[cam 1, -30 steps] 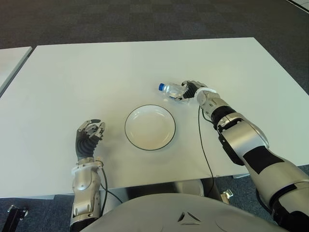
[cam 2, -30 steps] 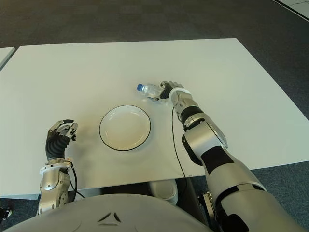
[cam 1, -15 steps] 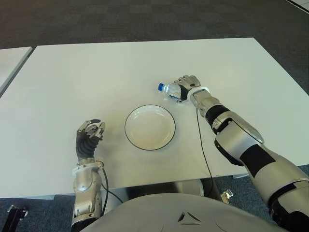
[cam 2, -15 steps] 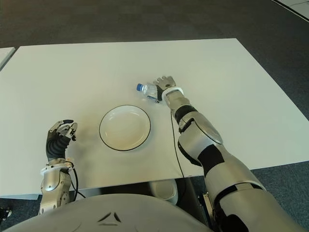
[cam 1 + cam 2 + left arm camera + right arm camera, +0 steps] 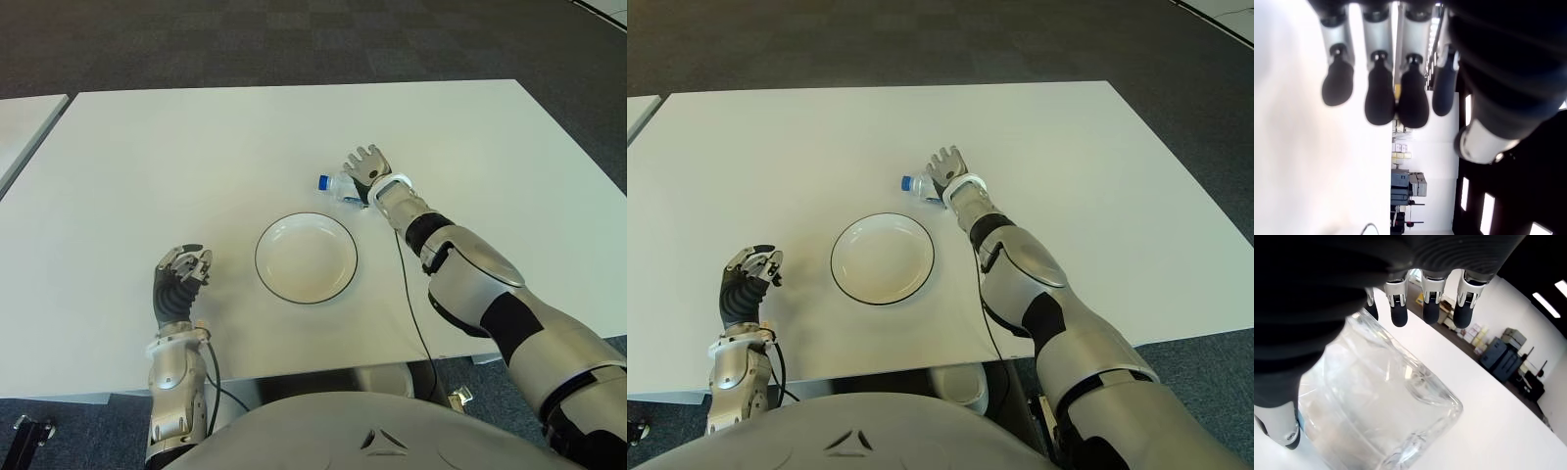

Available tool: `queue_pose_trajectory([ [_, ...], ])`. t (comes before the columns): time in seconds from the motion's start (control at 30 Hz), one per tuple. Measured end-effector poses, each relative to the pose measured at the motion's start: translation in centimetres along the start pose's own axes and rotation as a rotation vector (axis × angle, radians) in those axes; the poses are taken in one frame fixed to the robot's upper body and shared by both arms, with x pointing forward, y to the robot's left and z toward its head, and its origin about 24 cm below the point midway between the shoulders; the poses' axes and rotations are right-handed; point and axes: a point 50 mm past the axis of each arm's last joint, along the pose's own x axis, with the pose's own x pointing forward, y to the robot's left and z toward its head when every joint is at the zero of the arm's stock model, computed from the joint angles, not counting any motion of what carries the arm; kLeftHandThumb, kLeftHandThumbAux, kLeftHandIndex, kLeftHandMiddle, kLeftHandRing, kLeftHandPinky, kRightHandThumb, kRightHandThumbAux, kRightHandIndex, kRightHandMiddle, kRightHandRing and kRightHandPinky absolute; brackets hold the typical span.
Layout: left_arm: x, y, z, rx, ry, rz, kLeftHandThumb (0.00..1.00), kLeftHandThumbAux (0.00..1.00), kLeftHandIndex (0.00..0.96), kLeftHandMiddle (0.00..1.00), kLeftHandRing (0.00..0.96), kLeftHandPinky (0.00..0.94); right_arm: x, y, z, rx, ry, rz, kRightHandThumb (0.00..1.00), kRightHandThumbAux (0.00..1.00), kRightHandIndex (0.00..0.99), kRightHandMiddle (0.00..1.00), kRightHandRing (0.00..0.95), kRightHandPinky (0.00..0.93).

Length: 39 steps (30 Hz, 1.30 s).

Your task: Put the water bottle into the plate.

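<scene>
Just under the right hand (image 5: 369,166) (fingers spread) — water bottle (image 5: 338,185).

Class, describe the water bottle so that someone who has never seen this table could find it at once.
Start at the white table and find the round white plate with a dark rim near its middle. Just beyond the plate's far right edge lies the water bottle, under the open right robot hand. It is clear plastic with a blue cap.
</scene>
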Motion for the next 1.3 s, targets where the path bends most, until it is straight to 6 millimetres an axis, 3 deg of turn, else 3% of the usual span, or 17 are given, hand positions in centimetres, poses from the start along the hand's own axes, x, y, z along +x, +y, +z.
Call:
queue_pose_trajectory([
  [0.17, -0.1, 0.1, 0.0, -0.006, 0.004, 0.012, 0.704, 0.72, 0.434, 0.712, 0.703, 0.707, -0.1, 0.3, 0.4, 0.014, -0.006, 0.008, 0.156, 0.705, 0.0, 0.042, 0.056, 0.099],
  [0.47, -0.1, 0.4, 0.3, -0.012, 0.007, 0.035, 0.703, 0.719, 0.433, 0.701, 0.695, 0.7, -0.2, 0.8, 0.2, 0.146, 0.028, 0.008, 0.24, 0.756, 0.062, 0.145, 0.166, 0.283],
  [0.53, -0.1, 0.6, 0.2, -0.013, 0.011, 0.042, 0.704, 0.719, 0.433, 0.698, 0.695, 0.701, -0.3, 0.9, 0.2, 0.178, 0.037, 0.006, 0.502, 0.74, 0.272, 0.317, 0.352, 0.447],
  [0.6, -0.1, 0.6, 0.2, -0.014, 0.013, 0.047, 0.704, 0.719, 0.433, 0.697, 0.695, 0.701, -0.3, 1.1, 0.1, 0.204, 0.045, 0.001, 0.593, 0.734, 0.345, 0.432, 0.464, 0.542],
  [0.63, -0.1, 0.7, 0.2, -0.015, 0.013, 0.049, 0.751, 0.704, 0.422, 0.635, 0.69, 0.693, -0.3, 1.1, 0.1, 0.217, 0.05, 0.0, 0.628, 0.731, 0.376, 0.511, 0.541, 0.611],
  [0.77, -0.1, 0.7, 0.2, -0.022, 0.013, 0.052, 0.817, 0.684, 0.407, 0.548, 0.681, 0.682, -0.4, 1.4, -0.2, 0.274, 0.066, -0.006, 0.678, 0.728, 0.419, 0.632, 0.655, 0.709],
  [1.13, 0.0, 0.7, 0.3, -0.023, 0.01, 0.051, 0.835, 0.679, 0.403, 0.523, 0.681, 0.687, -0.5, 1.8, -1.0, 0.5, 0.124, 0.018, 0.688, 0.729, 0.432, 0.709, 0.72, 0.752],
  [1.3, 0.0, 0.7, 0.3, -0.021, 0.01, 0.051, 0.835, 0.678, 0.406, 0.518, 0.677, 0.681, -0.5, 2.1, -1.4, 0.771, 0.161, 0.085, 0.691, 0.729, 0.433, 0.724, 0.716, 0.697],
])
